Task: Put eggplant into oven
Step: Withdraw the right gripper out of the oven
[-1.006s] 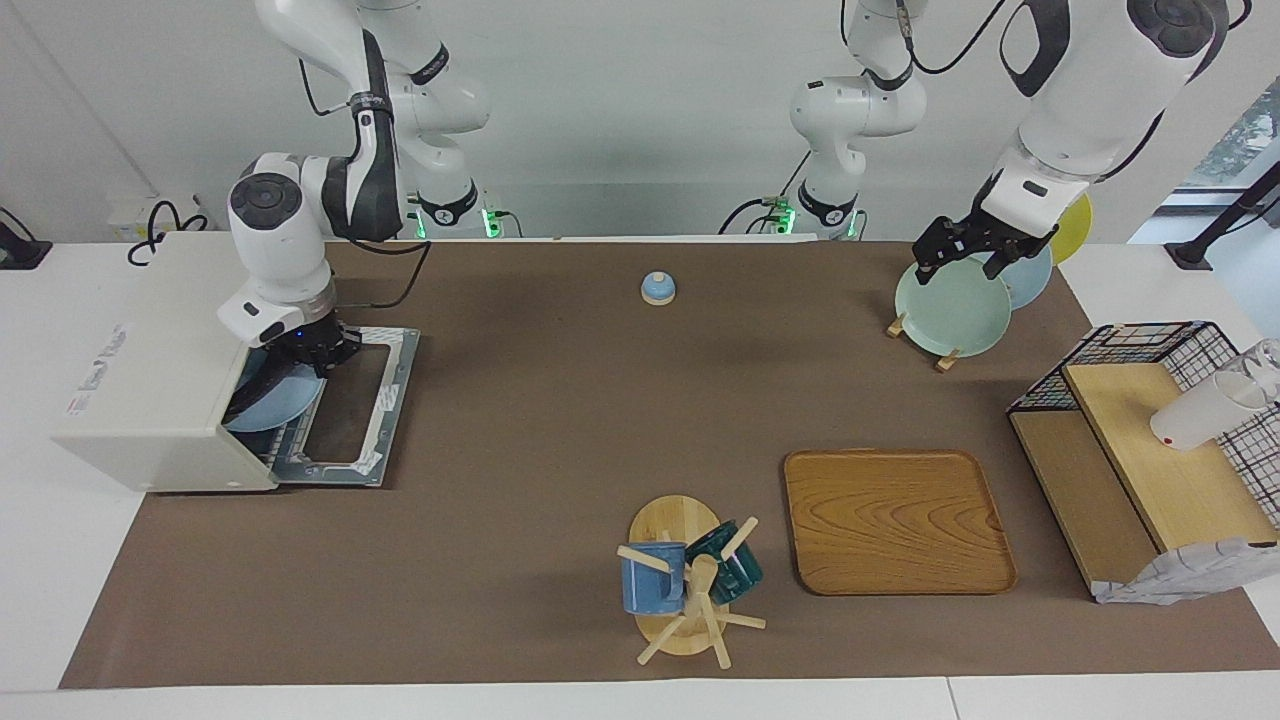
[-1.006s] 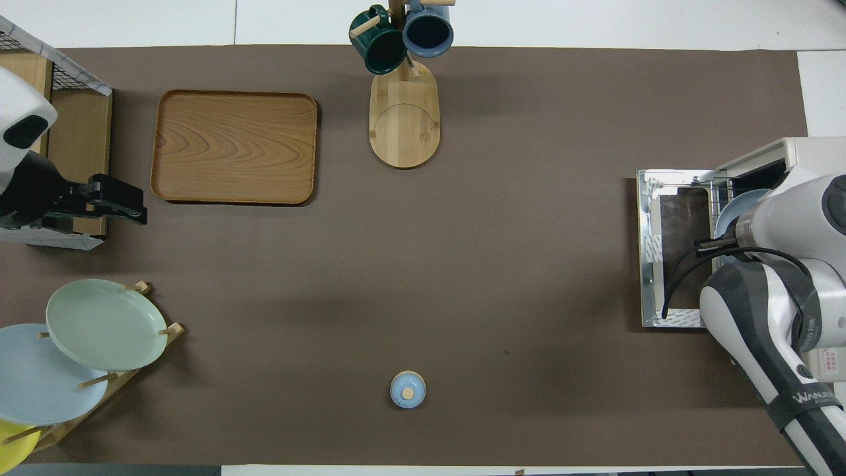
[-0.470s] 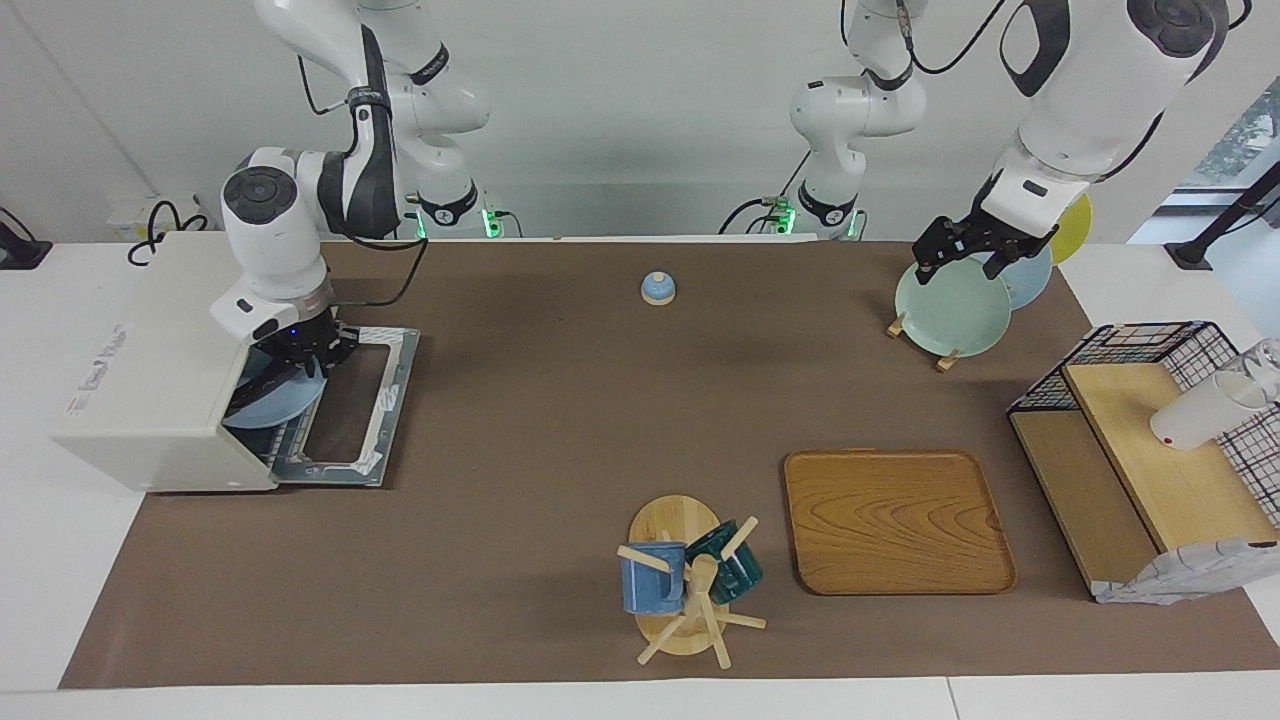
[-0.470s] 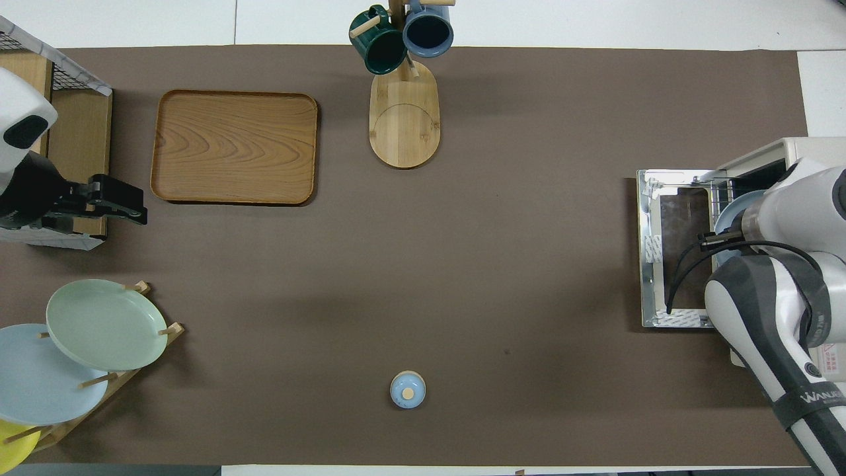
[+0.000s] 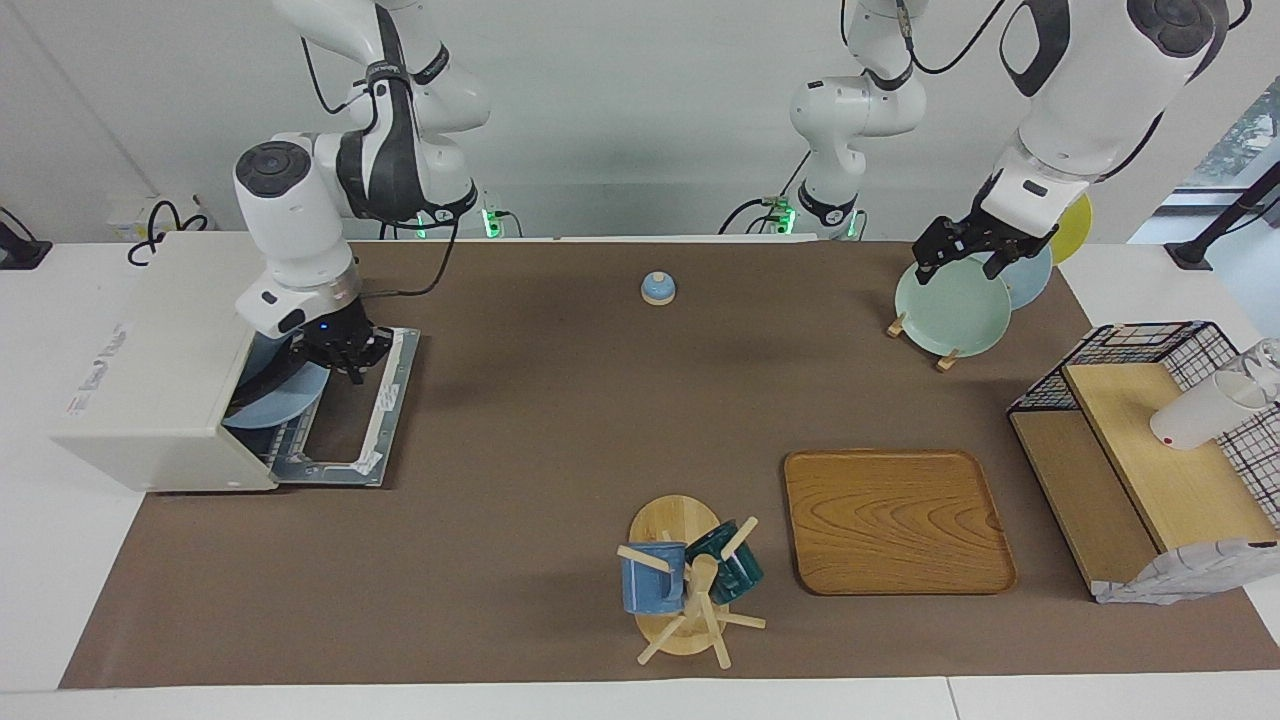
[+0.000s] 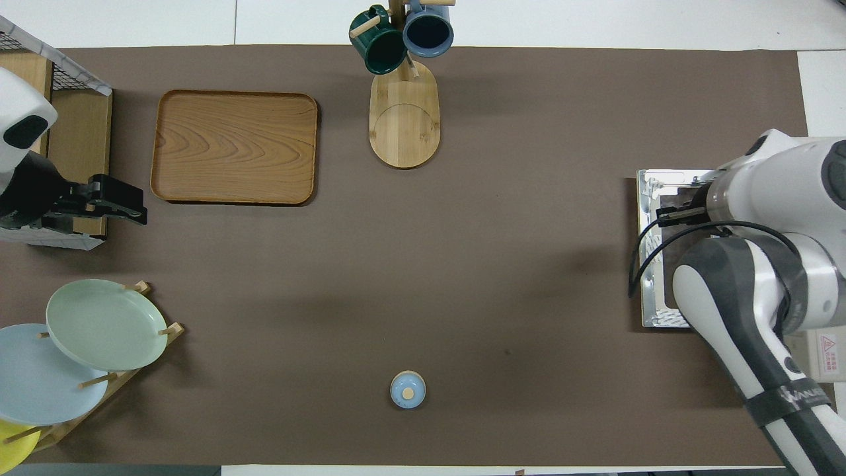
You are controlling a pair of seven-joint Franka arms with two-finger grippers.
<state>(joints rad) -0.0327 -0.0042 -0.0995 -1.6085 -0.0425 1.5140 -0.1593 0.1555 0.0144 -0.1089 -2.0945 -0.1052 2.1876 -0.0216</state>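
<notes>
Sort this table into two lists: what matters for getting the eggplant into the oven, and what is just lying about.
Job: eggplant on the blue plate inside the oven; open oven door; right gripper, over that door.

Lying about: wooden tray; mug tree; plate rack, left gripper waiting beside it; wire-and-wood shelf rack; small blue domed piece.

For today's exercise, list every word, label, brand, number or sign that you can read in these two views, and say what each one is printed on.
"WANUE…", cut off at the strap's end: on the black strap around the right arm.
Red warning triangle with small print, too small to read: on a sticker on the oven.
Grey lettering on the oven's top: too blurred to read.
Nothing else is readable.
</notes>
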